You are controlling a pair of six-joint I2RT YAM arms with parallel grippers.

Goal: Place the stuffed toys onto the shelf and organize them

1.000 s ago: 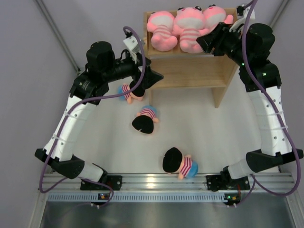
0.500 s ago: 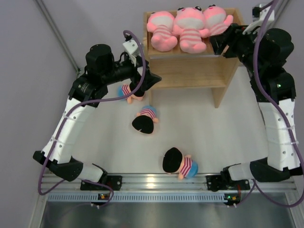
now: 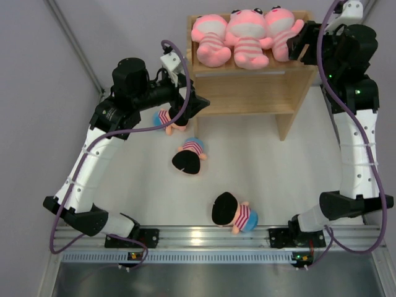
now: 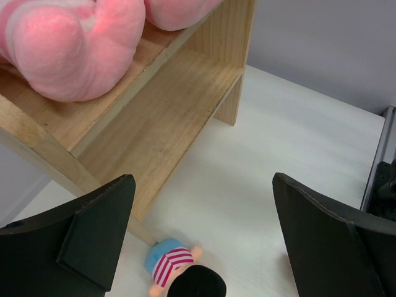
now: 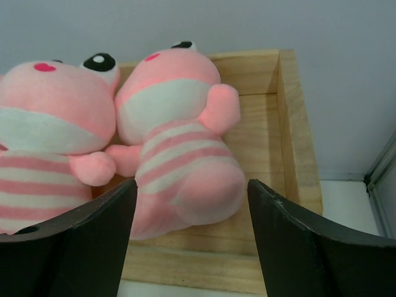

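pink striped plush toys, three, sit on top tier of light wooden shelf. three black-haired dolls in striped shirts lie on white table. left gripper and right gripper gape, empty.

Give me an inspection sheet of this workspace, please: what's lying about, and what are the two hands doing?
Surface: white table, flat.
Job's things: three pink toys side by side on the top tier of the shelf; lower tier empty; three dolls lying on the table, one partly under the left arm.
Clutter: nothing seen.
Hands: left hand open, empty, above the doll nearest the shelf; right hand open, empty, beside the rightmost pink toy.
Cables: purple cable along each arm, none seen snagged.
Surroundings: grey walls; metal rail at the near edge.
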